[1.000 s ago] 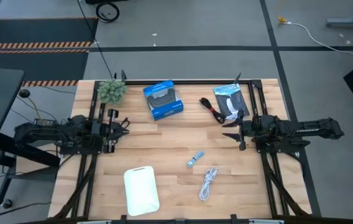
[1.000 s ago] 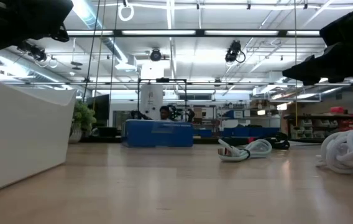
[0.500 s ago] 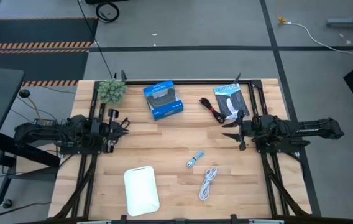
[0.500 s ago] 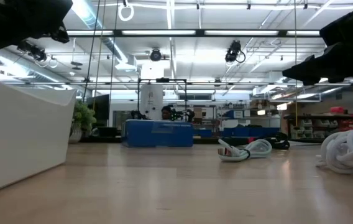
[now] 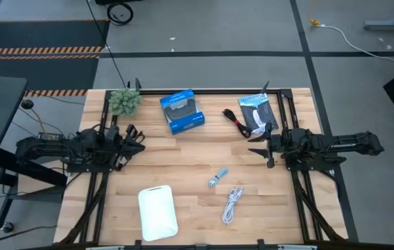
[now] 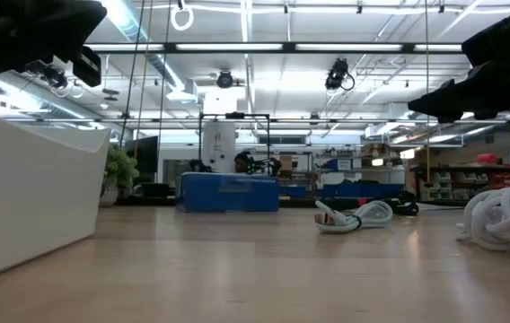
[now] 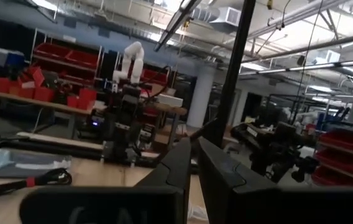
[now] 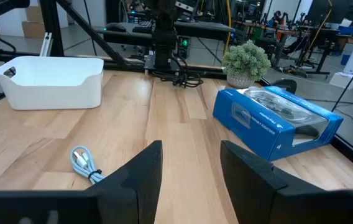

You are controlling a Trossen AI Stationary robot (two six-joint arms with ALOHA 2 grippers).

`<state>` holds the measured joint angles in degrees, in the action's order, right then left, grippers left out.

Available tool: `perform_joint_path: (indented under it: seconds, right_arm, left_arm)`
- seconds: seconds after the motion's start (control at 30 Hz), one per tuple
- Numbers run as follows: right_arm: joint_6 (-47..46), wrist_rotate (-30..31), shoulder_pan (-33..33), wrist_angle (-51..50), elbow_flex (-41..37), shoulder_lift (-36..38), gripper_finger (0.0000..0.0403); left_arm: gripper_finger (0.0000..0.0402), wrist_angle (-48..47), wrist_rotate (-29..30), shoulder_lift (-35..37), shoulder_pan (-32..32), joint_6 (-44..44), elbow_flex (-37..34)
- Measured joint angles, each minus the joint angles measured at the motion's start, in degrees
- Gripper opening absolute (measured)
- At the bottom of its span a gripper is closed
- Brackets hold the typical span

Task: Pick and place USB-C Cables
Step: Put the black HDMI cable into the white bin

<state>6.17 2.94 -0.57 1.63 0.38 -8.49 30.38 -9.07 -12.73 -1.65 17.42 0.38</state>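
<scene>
Three cable bundles lie loose on the wooden table. The silvery-blue cable [image 5: 217,178] [image 8: 84,163] [image 6: 354,217] sits mid-table, and the white cable [image 5: 232,205] [image 6: 506,215] lies nearer the near edge. The red-and-black cable [image 5: 236,123] [image 7: 33,182] is by the far edge. I cannot pick out a black cable. My left gripper [image 5: 140,143] [image 7: 195,163] hovers shut at the table's left side, far from every cable. My right gripper [image 5: 254,151] [image 8: 190,163] hovers open at the right side, pointing left, with the silvery-blue cable ahead of it.
A white bin [image 5: 157,212] [image 8: 55,81] stands near the near edge, left of centre. Along the far edge are a blue box [image 5: 182,111] [image 8: 276,121], a small plant [image 5: 123,101] and a flat black-and-blue packet [image 5: 256,114]. Bare wood lies between the grippers.
My left gripper has turned about its wrist. The right arm and all the cables have stayed where they were.
</scene>
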Motion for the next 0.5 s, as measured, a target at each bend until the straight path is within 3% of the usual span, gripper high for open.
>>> perform_joint_path:
  seconds: [0.1, 0.2, 0.4, 0.5]
  right_arm:
    - [0.0, -0.02, -0.01, 0.02, -0.02, -0.02, 0.0169]
    - [0.0, -0.01, -0.01, 0.01, -0.01, -0.01, 0.0169]
    - [0.0, -0.02, 0.02, 0.0, -0.02, 0.0, 0.0169]
    - [0.0, 0.0, 0.0, 0.02, -0.01, -0.02, 0.0169]
  left_arm:
    - [0.0036, -0.36, 0.5, 0.0, -0.04, 2.51, 0.0]
    - [0.0033, -2.61, 7.6, 0.02, -0.04, 9.17, 0.41]
    - [0.001, -27.96, 16.76, -3.47, -0.07, 10.44, 9.79]
    - [0.0006, -36.18, 17.41, -7.53, -0.02, 10.46, 13.91]
